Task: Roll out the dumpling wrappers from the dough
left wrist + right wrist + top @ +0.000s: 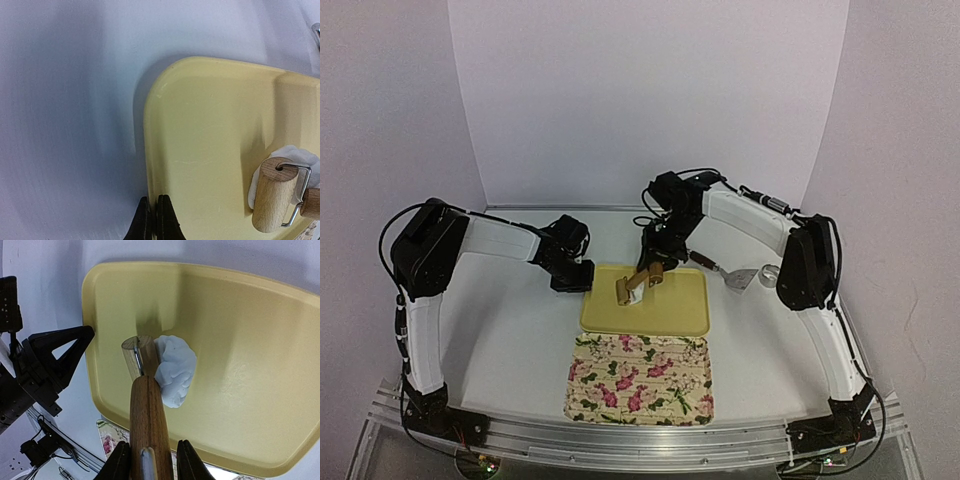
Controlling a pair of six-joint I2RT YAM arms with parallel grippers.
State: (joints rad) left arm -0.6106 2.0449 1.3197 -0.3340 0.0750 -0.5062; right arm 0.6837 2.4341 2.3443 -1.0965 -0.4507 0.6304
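Dough [175,369]: one small white lump, pressed into a thick, uneven oval. Its surface is matte and lumpy, with a wavy edge, and it is not a round disc.
Dough position: on the floor of the yellow tray [250,340], in the half nearer the left arm, with the roller's drum resting on its edge.
Roller [272,192]: a short, pale wooden cylinder in a bent wire yoke, with a darker, smooth, rounded wooden handle.
Right gripper [152,462]: its two black fingers are clamped on the handle, one on each side. The roller points down and away from it onto the dough.
Left gripper [152,220]: the fingers are pressed together with only a thin line between them. The tips are at the tray's rim, at the left edge.
Yellow tray: smooth, glossy plastic, a rounded rectangle with a low raised rim.
Floral tray [640,378]: a flat rectangle with a pink flower print, just in front of the yellow tray.
Table [510,330]: a plain, matte white surface.
Metal tool [738,278]: a shiny blade on a dark handle, lying to the right of the yellow tray.
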